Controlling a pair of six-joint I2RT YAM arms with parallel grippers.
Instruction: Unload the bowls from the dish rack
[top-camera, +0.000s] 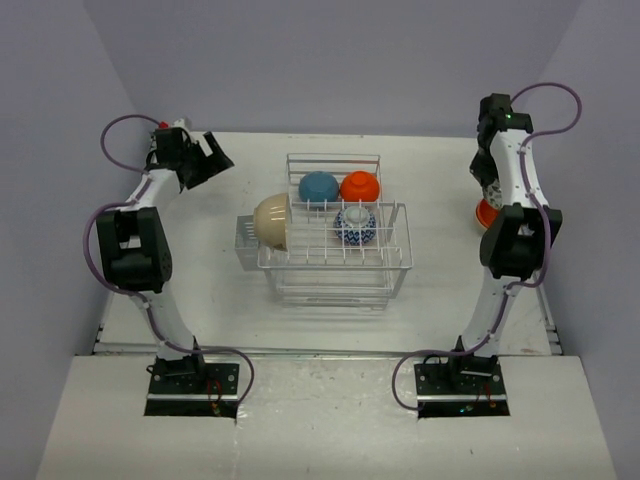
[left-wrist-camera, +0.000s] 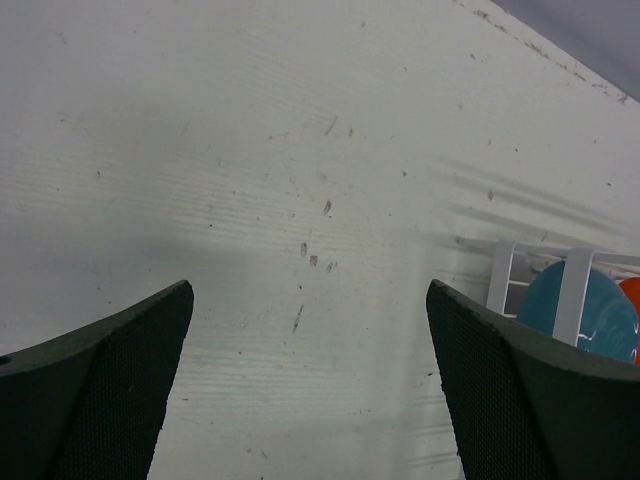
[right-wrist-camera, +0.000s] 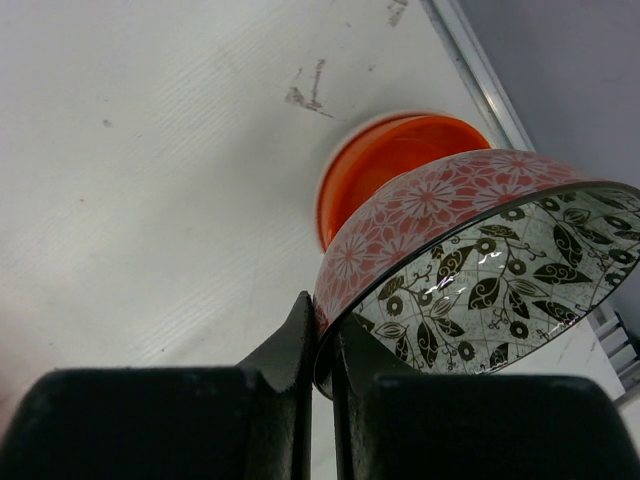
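Observation:
The white wire dish rack (top-camera: 335, 262) stands mid-table. In it are a cream bowl (top-camera: 272, 221) on its side at the left, a blue bowl (top-camera: 318, 187), an orange bowl (top-camera: 360, 187) and a blue-and-white patterned bowl (top-camera: 355, 226). My right gripper (right-wrist-camera: 322, 335) is shut on the rim of a pink flowered bowl (right-wrist-camera: 440, 200) with a black leaf pattern inside, held just over an orange bowl (right-wrist-camera: 395, 160) on the table at the far right (top-camera: 486, 212). My left gripper (top-camera: 205, 160) is open and empty over bare table at the far left; the blue bowl (left-wrist-camera: 585, 315) shows at its right.
The table's back edge and the purple walls lie close behind both grippers. A metal strip (right-wrist-camera: 480, 70) runs along the table's right edge next to the orange bowl. A small cutlery cup (top-camera: 244, 235) hangs on the rack's left side.

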